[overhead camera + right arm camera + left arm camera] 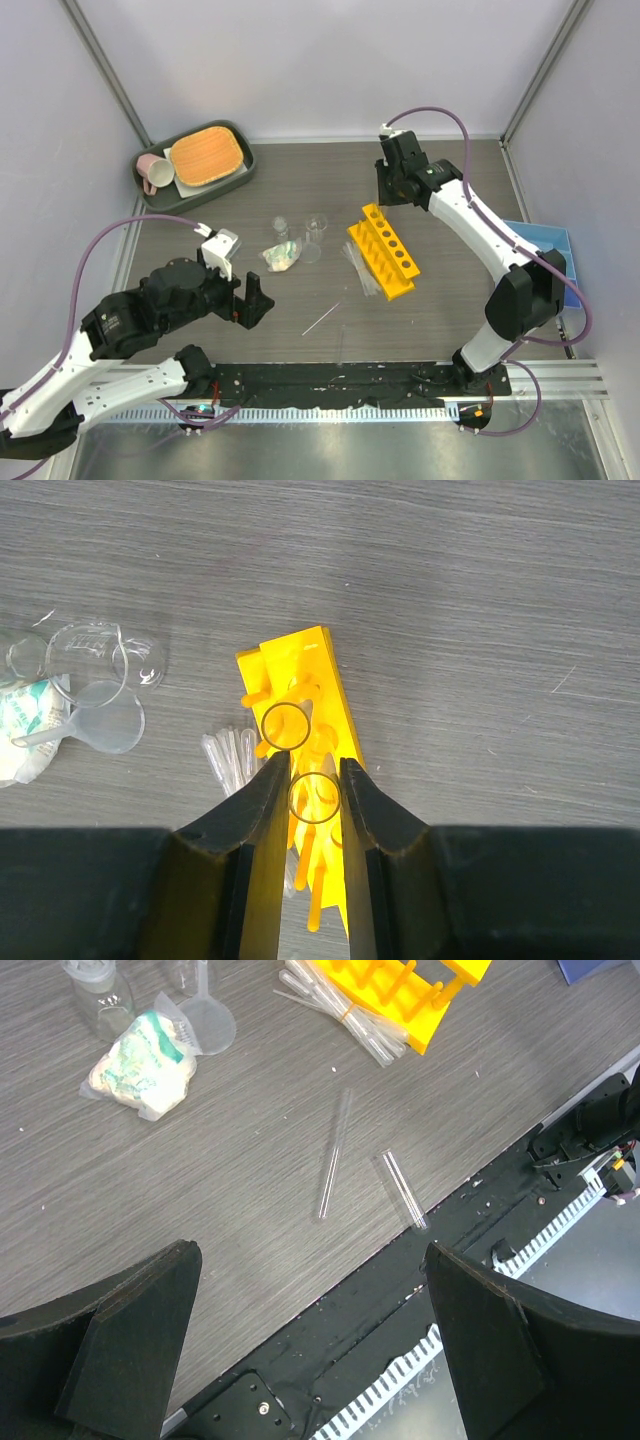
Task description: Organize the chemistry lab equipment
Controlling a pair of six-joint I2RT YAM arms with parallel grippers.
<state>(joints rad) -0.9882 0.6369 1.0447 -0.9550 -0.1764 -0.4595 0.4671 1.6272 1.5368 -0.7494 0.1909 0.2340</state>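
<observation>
The yellow-orange test tube rack [383,250] lies mid-table and fills the middle of the right wrist view [305,675]. My right gripper [392,192] hovers over its far end. In its wrist view [314,768] it is shut on a thin clear tube [314,798] seen end-on. A second tube rim [286,725] shows just past the left fingertip. My left gripper [250,300] is open and empty near the front edge [310,1255]. Two loose clear tubes [333,1155] [403,1190] lie ahead of it. The pipette bundle [357,268] lies left of the rack. Small beakers [316,226] stand beyond it.
A white-green packet [282,256] and a clear funnel [105,727] lie beside the beakers. The blue tray [552,240] sits at the right edge, partly behind the right arm. The grey tray [160,195] with orange pad and pink mug is at the back left. The black base rail [330,1340] runs along the front.
</observation>
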